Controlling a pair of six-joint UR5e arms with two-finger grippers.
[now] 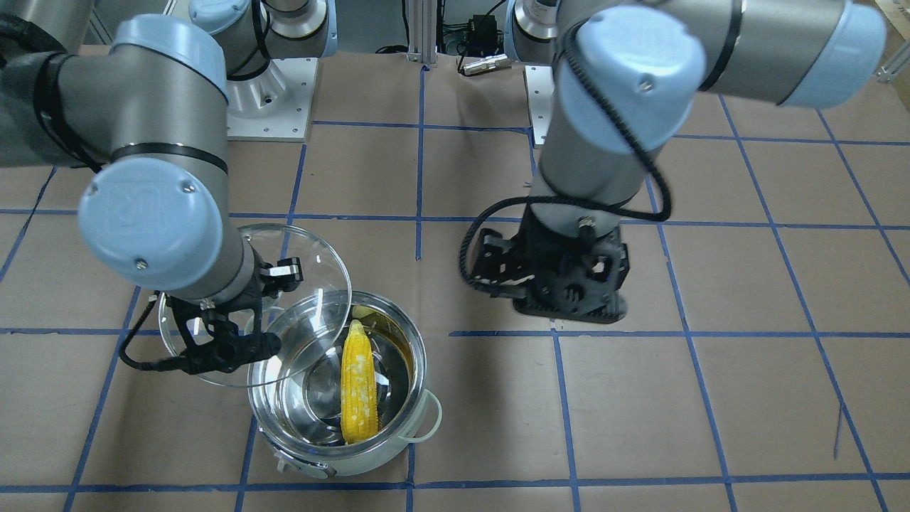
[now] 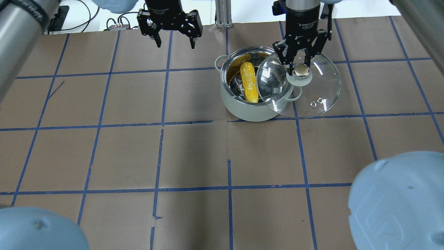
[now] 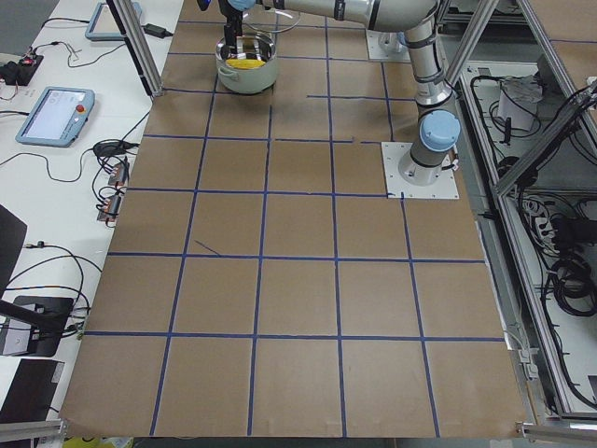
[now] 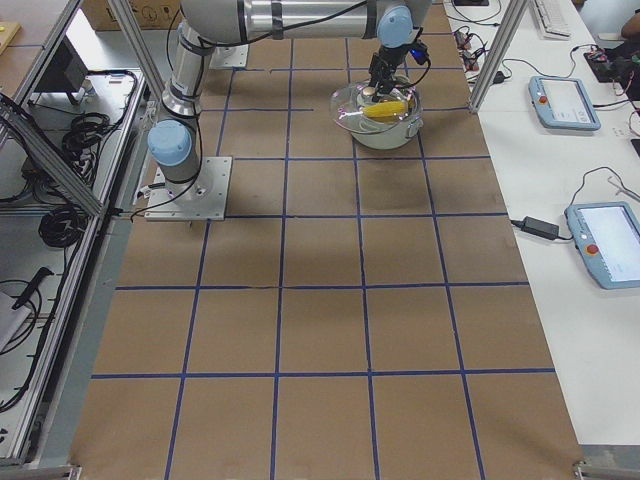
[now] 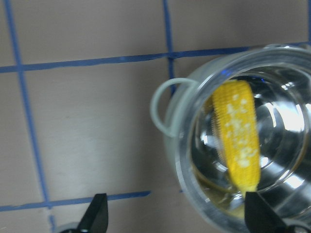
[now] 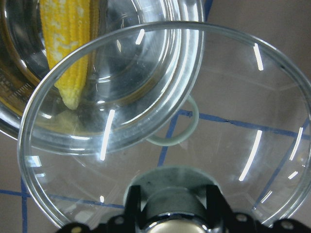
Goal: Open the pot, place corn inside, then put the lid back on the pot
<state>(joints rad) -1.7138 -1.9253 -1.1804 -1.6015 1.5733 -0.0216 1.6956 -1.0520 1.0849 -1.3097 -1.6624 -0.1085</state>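
The shiny pot (image 2: 242, 106) stands open on the table, and the yellow corn (image 2: 249, 81) lies inside it, leaning on the wall. My right gripper (image 2: 300, 67) is shut on the knob (image 2: 300, 71) of the glass lid (image 2: 312, 92). It holds the lid tilted, just above and to the robot's right of the pot, overlapping the rim. In the right wrist view the lid (image 6: 233, 111) covers part of the pot, with the corn (image 6: 68, 48) behind it. My left gripper (image 2: 175, 43) is open and empty, to the left of the pot; its wrist view shows the corn (image 5: 238, 136).
Brown paper with a blue tape grid (image 2: 163, 121) covers the table. The arm bases (image 1: 270, 99) stand at the robot's edge. Tablets (image 4: 565, 100) and cables lie on the side benches. The pot's pale handle (image 1: 430, 419) sticks out sideways.
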